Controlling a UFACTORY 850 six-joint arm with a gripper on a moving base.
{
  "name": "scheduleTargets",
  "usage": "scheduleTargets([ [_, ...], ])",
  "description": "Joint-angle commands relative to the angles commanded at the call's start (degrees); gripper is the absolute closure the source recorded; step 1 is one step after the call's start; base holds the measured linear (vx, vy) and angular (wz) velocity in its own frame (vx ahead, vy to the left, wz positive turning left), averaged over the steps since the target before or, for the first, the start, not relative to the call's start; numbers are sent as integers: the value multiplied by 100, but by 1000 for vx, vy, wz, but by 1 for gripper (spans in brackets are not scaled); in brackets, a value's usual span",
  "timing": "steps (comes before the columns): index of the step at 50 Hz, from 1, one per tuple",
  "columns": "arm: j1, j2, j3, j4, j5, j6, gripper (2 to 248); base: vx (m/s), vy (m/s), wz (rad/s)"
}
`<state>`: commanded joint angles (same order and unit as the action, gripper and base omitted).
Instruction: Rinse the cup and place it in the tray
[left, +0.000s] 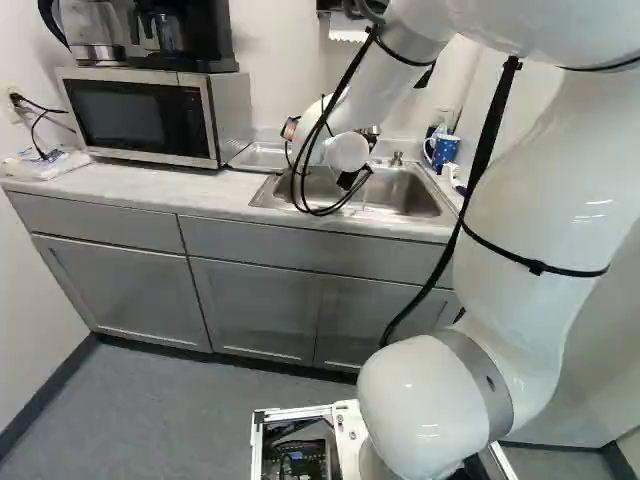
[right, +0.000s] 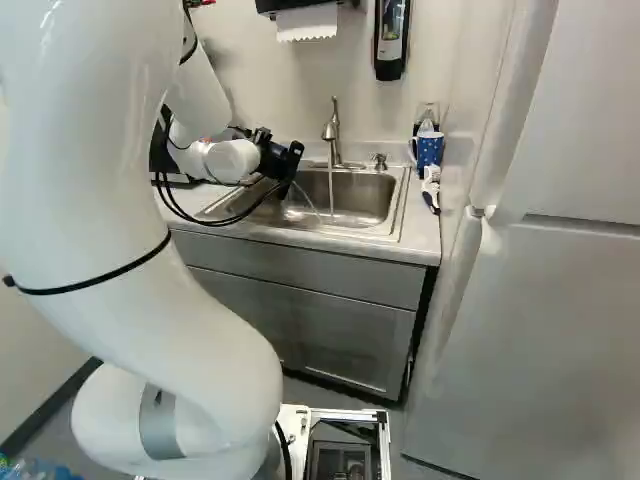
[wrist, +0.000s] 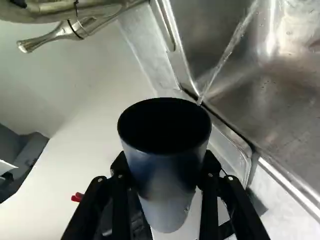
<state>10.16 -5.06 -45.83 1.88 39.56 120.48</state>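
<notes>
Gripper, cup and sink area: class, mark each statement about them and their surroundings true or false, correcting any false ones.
1. The gripper holds the cup between its fingers. True.
2. The faucet is turned off. False: water is running from it.
3. The microwave stands on the counter. True.
4. The spotted mug lies in the sink. False: it stands beside the sink.

Layout about the gripper (right: 287, 166): the cup (wrist: 167, 192) sits between its fingers; the sink (right: 365, 195), set into the counter (left: 160, 192), lies beneath. To its right and beyond rises the tap (right: 332, 132); farther right, a mug (right: 429, 151). To its left, a microwave (left: 140, 117) on the counter supports a coffee maker (left: 190, 35). Beyond and above, a towel dispenser (right: 308, 22) is mounted on the wall (right: 245, 65).
</notes>
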Motion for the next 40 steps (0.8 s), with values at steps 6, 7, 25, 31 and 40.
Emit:
scheduleTargets([
  [6, 0, 0, 0, 0, 0, 120, 126, 0, 0, 0],
  [7, 0, 0, 0, 0, 0, 120, 126, 0, 0, 0],
  [25, 0, 0, 0, 0, 0, 120, 126, 0, 0, 0],
  [31, 0, 0, 0, 0, 0, 120, 126, 0, 0, 0],
  [40, 0, 0, 0, 0, 0, 120, 126, 0, 0, 0],
])
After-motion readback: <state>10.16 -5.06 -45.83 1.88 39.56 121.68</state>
